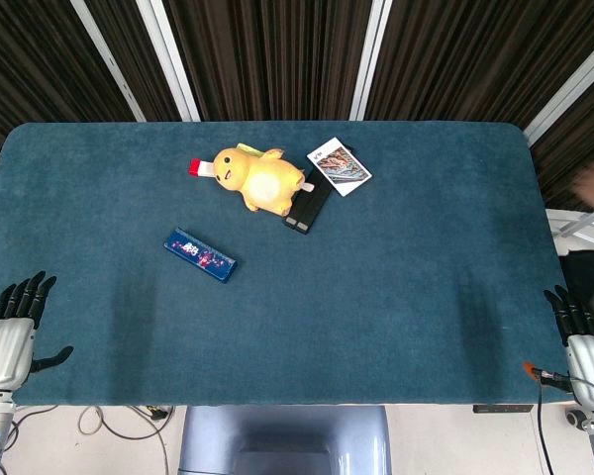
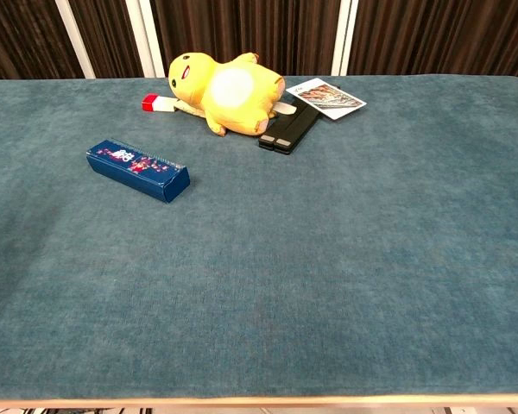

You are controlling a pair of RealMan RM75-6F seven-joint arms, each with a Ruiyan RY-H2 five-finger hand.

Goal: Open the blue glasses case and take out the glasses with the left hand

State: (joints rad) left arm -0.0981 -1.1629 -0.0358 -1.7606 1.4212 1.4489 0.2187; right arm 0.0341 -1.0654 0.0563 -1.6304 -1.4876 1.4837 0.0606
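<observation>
A: Where does the blue glasses case (image 1: 200,255) lie?

B: Flat on the blue table (image 1: 396,297), left of centre and roughly midway between the near and far edges; it is a long, narrow box, closed, with small lettering on its top face.

A: And its long axis?

B: Diagonal; in the head view one end points to the far left and the other to the near right; the chest view shows the same slant, with the near-right end face turned towards the camera.

A: What sits near it?

B: Further back, a yellow plush toy (image 1: 260,178) lies on its side; it rests partly on a black flat object (image 1: 308,210); a red-and-white tube (image 1: 200,168) pokes out at its left; a printed card (image 1: 339,166) lies just to the right. All of these are well apart from the case.

A: The hands?

B: The left hand (image 1: 10,332) is at the near left edge, fingers spread and straight, thumb out, holding nothing; the right hand (image 1: 584,336) is at the near right edge, fingers extended and apart, likewise unloaded; both are well apart from the case; the chest view shows neither.
</observation>
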